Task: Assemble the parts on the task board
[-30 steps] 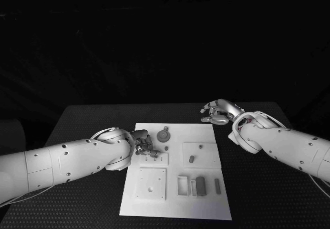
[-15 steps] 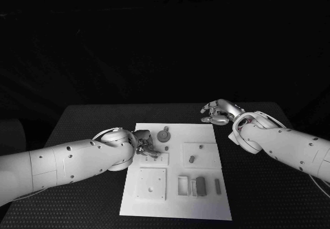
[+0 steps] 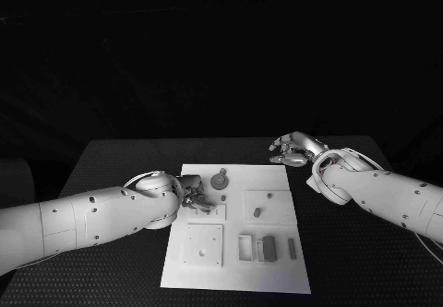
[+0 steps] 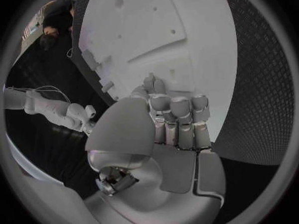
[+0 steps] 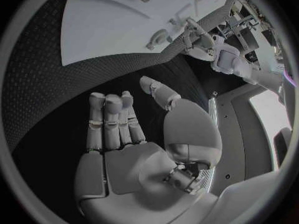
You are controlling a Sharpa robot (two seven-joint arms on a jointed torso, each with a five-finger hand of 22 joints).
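The left robot hand (image 3: 191, 194) is seen low over the board (image 3: 235, 281), at its left edge, with the fingers (image 4: 181, 119) curled together and pointed down at the plate; whether a part is pinched at the tips cannot be told, since the fingers hide whatever lies under them. Just beyond this hand a round part (image 3: 219, 181) lies on the board, and to its inner side a small peg (image 3: 257, 212) sits on a raised square. Nearer the robot than the hand, a block with a hole (image 3: 202, 245) and a few upright pieces (image 3: 269, 249) are set in the board. The right robot hand (image 3: 294, 151) is held over the bench (image 3: 111, 160), just beyond the board's far right corner — its fingers are loosely spread and nothing is held in them. The main risk is judged to lie at the left hand: with the contact point hidden, a small part could be nudged aside or tipped rather than grasped, and the board itself could be pushed across the bench if the fingers are pressed down at its edge — it is steadied by nothing that can be seen.
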